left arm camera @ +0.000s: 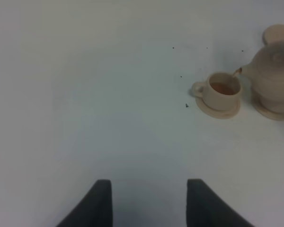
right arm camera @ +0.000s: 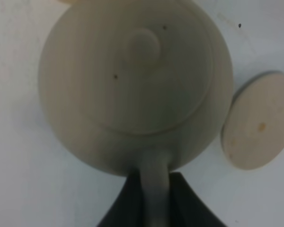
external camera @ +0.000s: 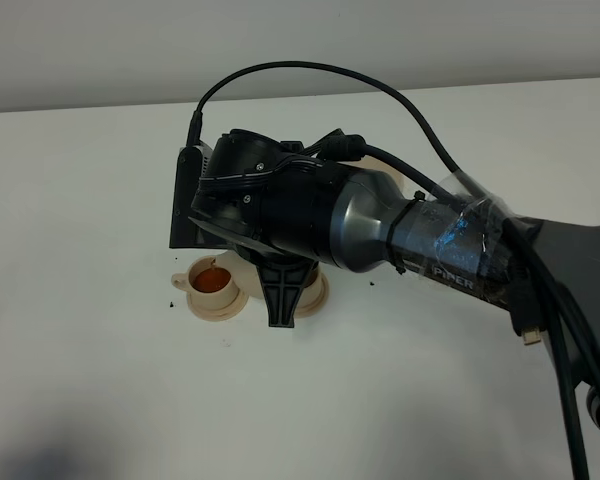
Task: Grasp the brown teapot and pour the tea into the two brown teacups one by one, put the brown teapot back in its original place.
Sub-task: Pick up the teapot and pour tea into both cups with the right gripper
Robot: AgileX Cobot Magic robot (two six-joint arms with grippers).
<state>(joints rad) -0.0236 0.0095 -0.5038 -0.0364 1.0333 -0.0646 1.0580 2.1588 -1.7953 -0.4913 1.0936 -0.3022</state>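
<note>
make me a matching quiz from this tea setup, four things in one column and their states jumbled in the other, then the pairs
Things:
1 squat pale tan ceramic teapot
2 small pale tan teacup
3 flat round pale tan saucer
4 left gripper

States:
a open, holding nothing
b gripped by its loop handle
c bare, lying beside the teapot
d holds reddish tea

Pairs: 1-b, 2-d, 3-c, 4-a

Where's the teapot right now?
The teapot is left of centre in the exterior high view, mostly hidden under the right arm, spout at the tea-filled teacup, gripped by the right hand.
</note>
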